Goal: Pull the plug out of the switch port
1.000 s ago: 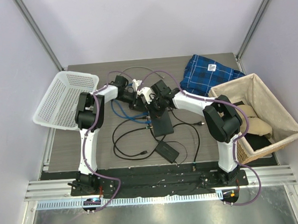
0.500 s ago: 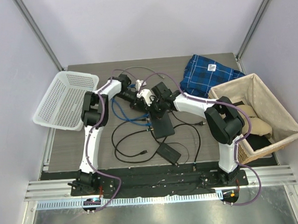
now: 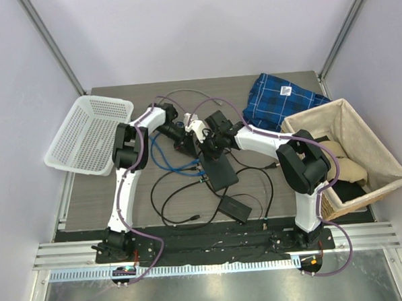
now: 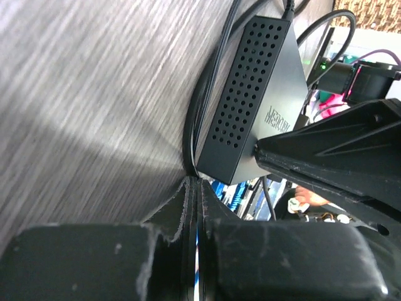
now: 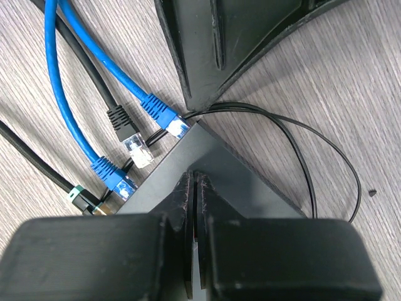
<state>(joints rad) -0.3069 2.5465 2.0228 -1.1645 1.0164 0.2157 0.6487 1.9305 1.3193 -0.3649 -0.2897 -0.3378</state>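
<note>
The dark grey switch (image 3: 219,173) lies flat at mid-table. In the right wrist view its port edge (image 5: 164,153) holds two blue plugs (image 5: 164,119) (image 5: 116,179). A clear plug on a black cable (image 5: 136,149) lies between them against the edge; I cannot tell whether it is seated. My right gripper (image 5: 194,179) is shut, its tips pressing on the switch's top (image 5: 244,188). My left gripper (image 4: 194,183) is shut beside the switch's perforated side (image 4: 250,94). Its wedge tip (image 5: 195,94) sits at the switch's corner next to a blue plug. Only a sliver of blue shows between its fingers.
A black power brick (image 3: 234,208) with thin black cords lies nearer the front edge. Blue and black cables loop left of the switch (image 3: 168,159). A white mesh basket (image 3: 89,133) stands left, a wicker basket (image 3: 349,149) right, and a blue plaid cloth (image 3: 279,99) at the back right.
My left arm has moved slightly toward the front, bringing its gripper down to the switch's corner. The switch and the power brick have shifted slightly toward the front right. The right gripper stays on the switch.
</note>
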